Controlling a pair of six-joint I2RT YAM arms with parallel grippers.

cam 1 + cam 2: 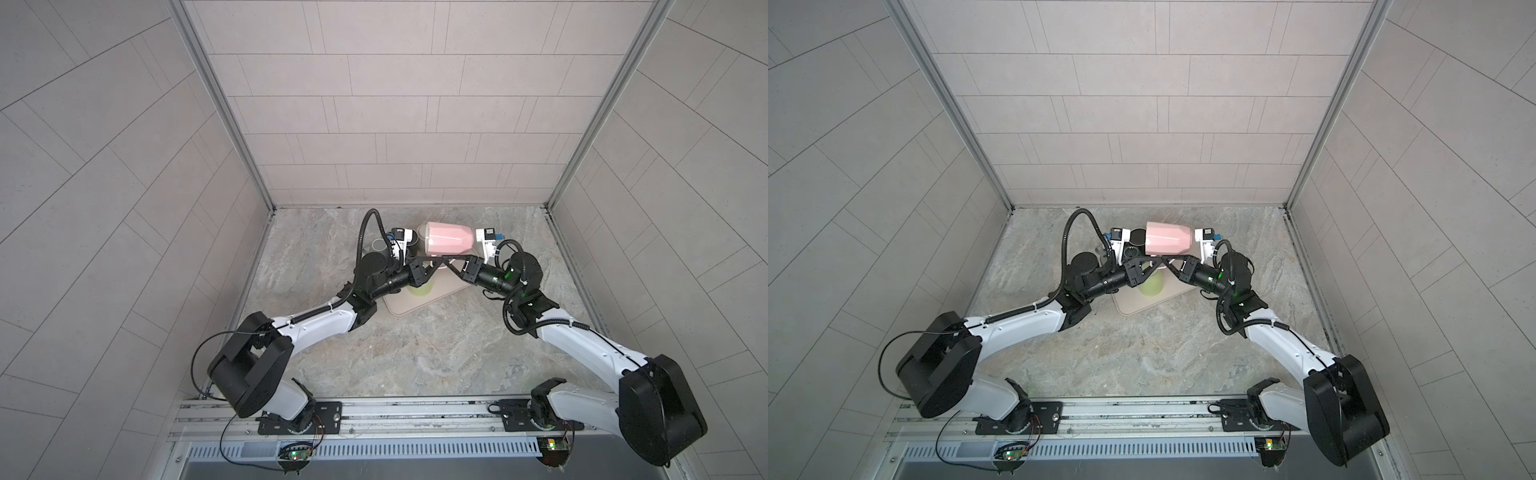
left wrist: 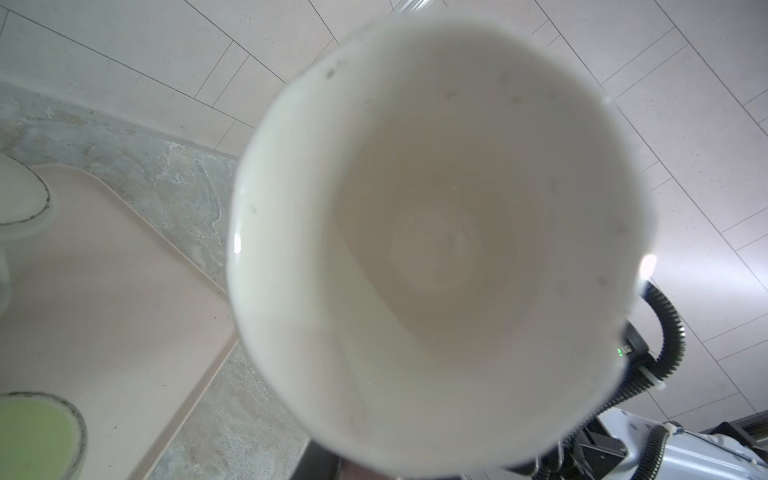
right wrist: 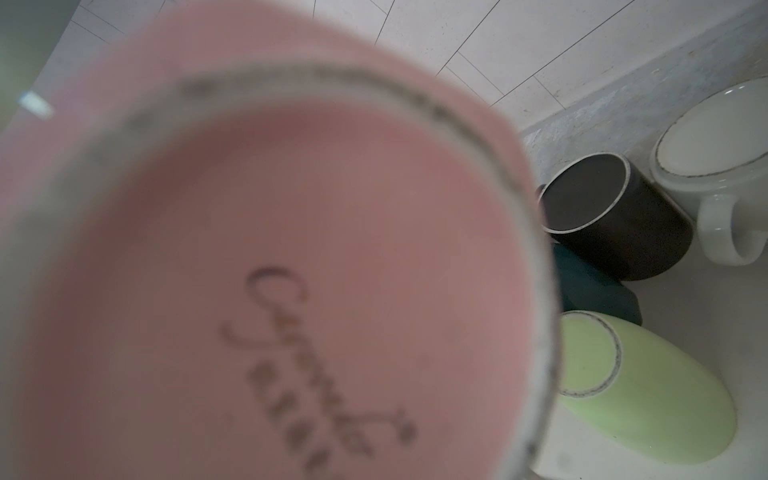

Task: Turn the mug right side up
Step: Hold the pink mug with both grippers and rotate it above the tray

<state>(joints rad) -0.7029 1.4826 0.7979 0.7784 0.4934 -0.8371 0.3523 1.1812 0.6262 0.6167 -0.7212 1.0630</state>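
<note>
Top views, both, above the marble countertop (image 1: 415, 353) and the beige tray (image 1: 399, 308): pink mug (image 1: 446, 243) aloft on its side, mouth toward the left arm, base toward the right. Left wrist view: straight down into the white inside. Right wrist view: square onto the stamped pink base. Judged about halfway through the flip.

To finish well: roll about the handle until the mouth faces up, stay high over the green mug (image 1: 419, 289) on the tray below, and choose a bare patch of tray away from the dark brown mug (image 3: 615, 220), the white mug (image 3: 715, 166) and the teal mug (image 3: 590, 286) before lowering. Release no grip until the other is firm.

Right gripper (image 1: 446, 259): pressed together, apparently pinching the handle under the mug's body. Left gripper (image 1: 436, 260): tip to tip with the right at the same spot. Impossible to tell whether clamped or merely touching.
</note>
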